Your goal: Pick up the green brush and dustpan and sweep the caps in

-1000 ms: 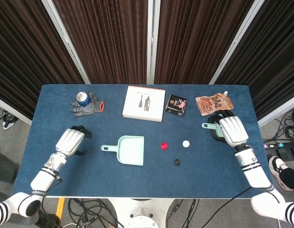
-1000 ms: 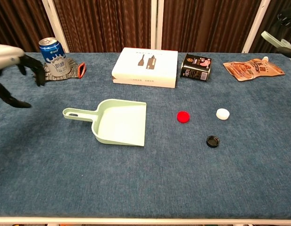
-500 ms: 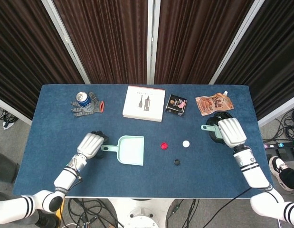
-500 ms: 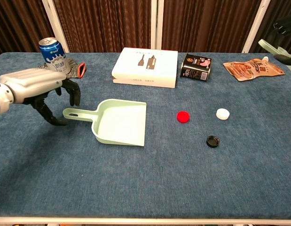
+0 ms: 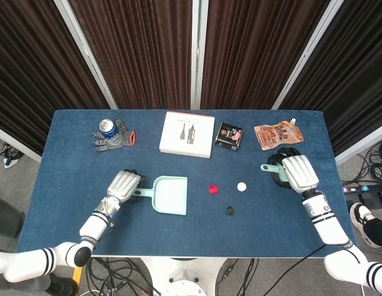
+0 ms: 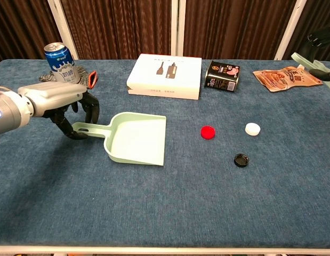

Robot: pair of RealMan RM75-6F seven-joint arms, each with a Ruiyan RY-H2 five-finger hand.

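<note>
**Left hand arrives at the dustpan handle; brush already held on the right**

The blue table (image 5: pixel 67 216) carries, along its far edge, a white box (image 5: pixel 187 134), a soda can (image 6: pixel 59 63) standing on a grey glove (image 5: pixel 120 140), a small black packet (image 6: pixel 223 76) and an orange pouch (image 5: pixel 277 133). The green dustpan (image 6: pixel 137 137) lies left of centre, its handle pointing left and its open mouth facing right toward the caps.

Within the last second the left hand (image 6: pixel 58 105) has come down and a little to the right and now sits over the handle end, fingers curled down around it. Whether they have actually clamped cannot be told; the pan still lies flat on the cloth. The right hand (image 5: pixel 294 172), at the right side, has barely moved and grasps the green brush (image 5: pixel 269 167), whose handle projects leftward.

Three caps lie well apart from the pan mouth: red cap (image 6: pixel 208 132), white cap (image 6: pixel 252 128) and black cap (image 6: pixel 241 160). None is swept in. The dustpan grasp appears to be the step in hand, with sweeping yet to begin.
</note>
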